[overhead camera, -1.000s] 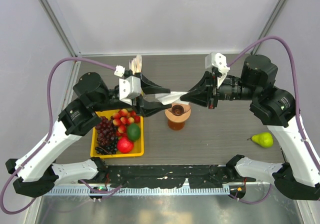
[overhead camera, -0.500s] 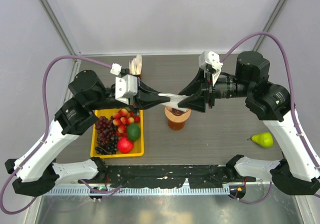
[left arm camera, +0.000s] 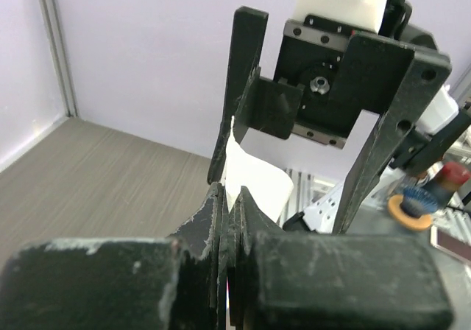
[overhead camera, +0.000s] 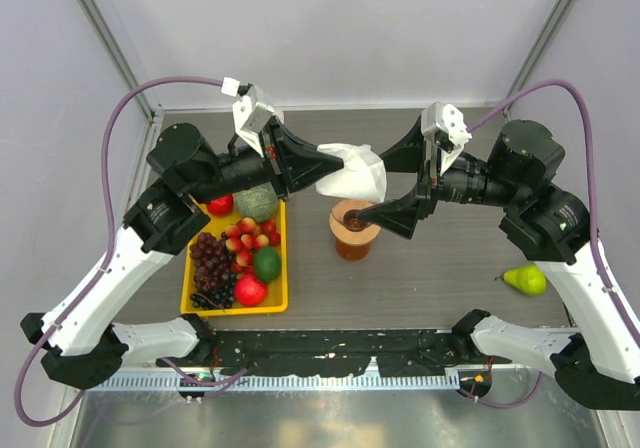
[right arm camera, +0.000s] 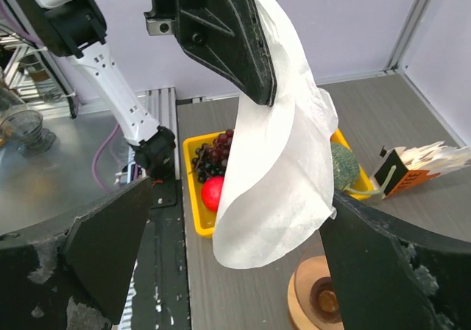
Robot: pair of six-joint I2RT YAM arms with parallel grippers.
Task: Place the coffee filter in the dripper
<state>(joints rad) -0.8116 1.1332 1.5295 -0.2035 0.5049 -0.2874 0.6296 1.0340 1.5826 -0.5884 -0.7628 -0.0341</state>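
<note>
A yellow fruit tray [overhead camera: 284,280] lies left of the dripper [overhead camera: 367,227]. Above the dripper, clear of its rim, hangs the coffee filter [overhead camera: 352,171], one edge clamped between the closed jaws of the left gripper [overhead camera: 322,158]. The right gripper [overhead camera: 383,183] has its jaws wide apart on either side of the paper, gripping nothing.

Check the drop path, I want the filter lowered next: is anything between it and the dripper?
Nothing visible does. The coffee filter, pinched by the left pincer, hangs above the dripper; the open right pincer flanks the filter.
</note>
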